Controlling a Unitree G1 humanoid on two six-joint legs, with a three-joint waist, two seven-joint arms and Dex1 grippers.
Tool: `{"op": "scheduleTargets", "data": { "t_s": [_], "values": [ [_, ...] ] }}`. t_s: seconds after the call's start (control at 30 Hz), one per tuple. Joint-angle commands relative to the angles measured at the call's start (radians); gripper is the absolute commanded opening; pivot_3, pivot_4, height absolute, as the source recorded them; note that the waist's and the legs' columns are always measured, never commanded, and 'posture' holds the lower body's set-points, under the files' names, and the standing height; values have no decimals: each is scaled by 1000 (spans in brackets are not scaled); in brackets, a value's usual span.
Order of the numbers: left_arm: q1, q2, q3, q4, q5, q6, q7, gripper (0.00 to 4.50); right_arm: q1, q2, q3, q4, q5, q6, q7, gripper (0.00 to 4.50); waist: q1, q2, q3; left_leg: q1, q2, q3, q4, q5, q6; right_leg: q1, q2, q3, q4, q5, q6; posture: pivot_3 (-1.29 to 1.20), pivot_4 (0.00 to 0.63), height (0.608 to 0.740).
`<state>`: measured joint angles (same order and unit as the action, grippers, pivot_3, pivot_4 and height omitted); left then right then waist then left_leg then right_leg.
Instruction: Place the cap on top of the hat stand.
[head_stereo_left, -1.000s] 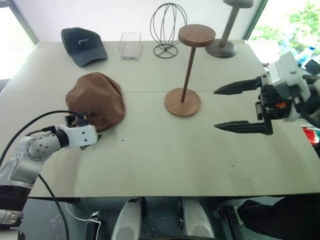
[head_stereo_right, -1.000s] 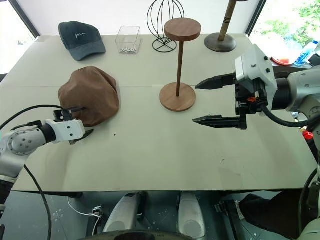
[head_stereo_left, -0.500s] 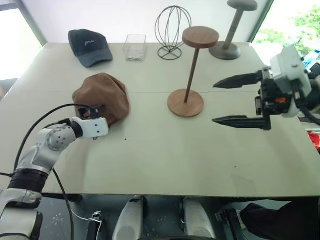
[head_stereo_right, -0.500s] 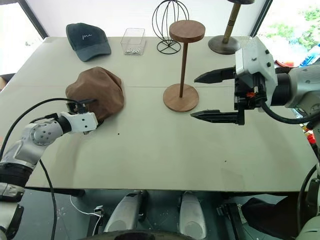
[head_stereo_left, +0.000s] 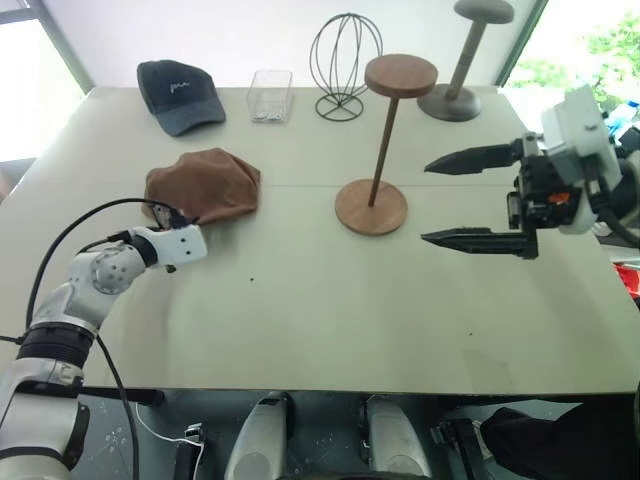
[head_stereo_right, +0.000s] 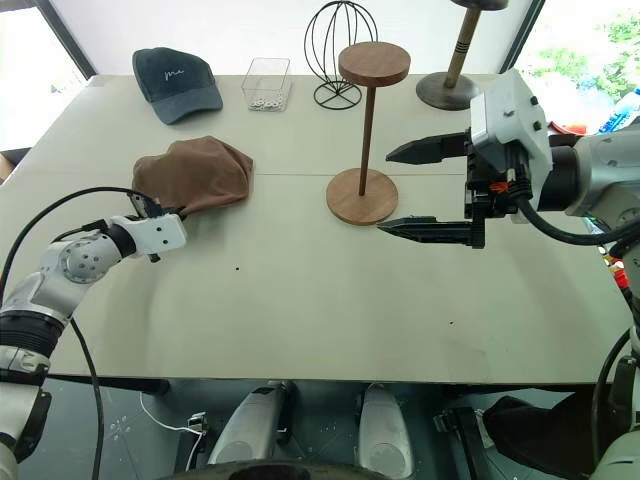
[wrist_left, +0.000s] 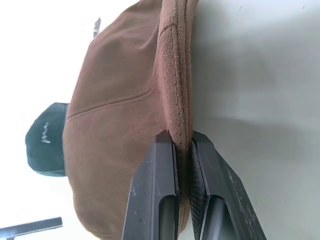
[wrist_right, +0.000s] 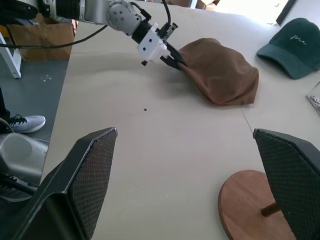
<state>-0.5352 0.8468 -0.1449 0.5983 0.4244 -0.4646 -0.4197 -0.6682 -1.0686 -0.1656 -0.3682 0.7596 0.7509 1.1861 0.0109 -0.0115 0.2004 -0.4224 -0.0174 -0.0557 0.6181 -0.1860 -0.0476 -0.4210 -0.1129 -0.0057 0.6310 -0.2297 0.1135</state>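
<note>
From the left eye, the soft brown floppy cap (head_stereo_left: 205, 183) lies on the pale flat bench (head_stereo_left: 320, 300), on the robot's left side. The left tool (head_stereo_left: 178, 220) sits at the near edge of the cap, closed tight on it. The reddish-brown wooden hat stand (head_stereo_left: 385, 145), with a round flat top, thin rod and round base, stands upright near the middle of the bench, well apart from the cap. The right tool (head_stereo_left: 478, 200) hangs above the bench just beside the stand, with its two black fingers spread wide and nothing between them. At the far edge are a dark blue-grey baseball cap with white writing (head_stereo_left: 178, 92), a small clear plastic box (head_stereo_left: 268, 94), a black wire head-shaped stand (head_stereo_left: 343, 62) and a grey thick-stemmed stand (head_stereo_left: 462, 60).

From the right eye, the same things show: the brown cap lies tilted with its near rim pinched by the left tool.

In the left wrist view, the two black fingers (wrist_left: 155, 195) squeeze the stitched rim of the brown cap between them. The dark cap shows behind it.

In the right wrist view, the two wide-apart padded fingers (wrist_right: 85, 180) frame the bench. Between them are the stand's round base, the brown cap and the left tool gripping it.
</note>
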Motion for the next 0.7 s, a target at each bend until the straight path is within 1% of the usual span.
{"op": "scheduleTargets", "data": {
  "t_s": [0.03, 0.2, 0.3, 0.37, 0.53, 0.7],
  "values": [
    [-75, 63, 36, 28, -13, -11, -3, 40, -21, -35, -44, 30, -19, -21, -7, 4500, -1, 0, 0, -1, 0, 0, 0, 0, 0, -1, 0, 0, 0, 0, 0, 0, 150, 740],
    [-249, 96, 72, 28, -59, -35, -2, 40, -17, -73, -104, 121, -52, -50, -16, 4500, -1, -1, 1, -4, 0, 0, 0, 0, 0, -3, 0, 0, -1, 1, 2, 0, 150, 740],
    [-372, 93, 84, 6, -89, -44, -19, 40, -21, -86, -146, 163, -42, -43, -28, 4500, 2, -3, 2, -5, 0, 0, 0, 0, 0, -4, 0, 0, -1, 1, 3, 0, 150, 740],
    [-452, 76, 91, -8, -118, -58, -25, 40, -33, -89, -167, 192, -43, -40, -45, 4500, 0, -3, 2, -5, 0, 0, 0, 0, 0, -4, 0, 0, -1, 3, 6, 0, 150, 740],
    [-630, 0, 97, -42, -209, -92, -66, 40, -46, -107, -200, 238, -47, -42, -65, 4500, -1, -3, 2, -5, -1, 1, 1, 0, 0, -4, 0, 0, -2, 3, 7, 0, 150, 740],
    [-718, -99, 95, -105, -329, -92, -143, 40, -75, -125, -211, 260, -26, -24, -74, 4500, -8, -3, 2, -5, -1, 1, 1, 0, 0, -4, 0, 0, -1, 3, 7, 0, 150, 740]
  ]
}}
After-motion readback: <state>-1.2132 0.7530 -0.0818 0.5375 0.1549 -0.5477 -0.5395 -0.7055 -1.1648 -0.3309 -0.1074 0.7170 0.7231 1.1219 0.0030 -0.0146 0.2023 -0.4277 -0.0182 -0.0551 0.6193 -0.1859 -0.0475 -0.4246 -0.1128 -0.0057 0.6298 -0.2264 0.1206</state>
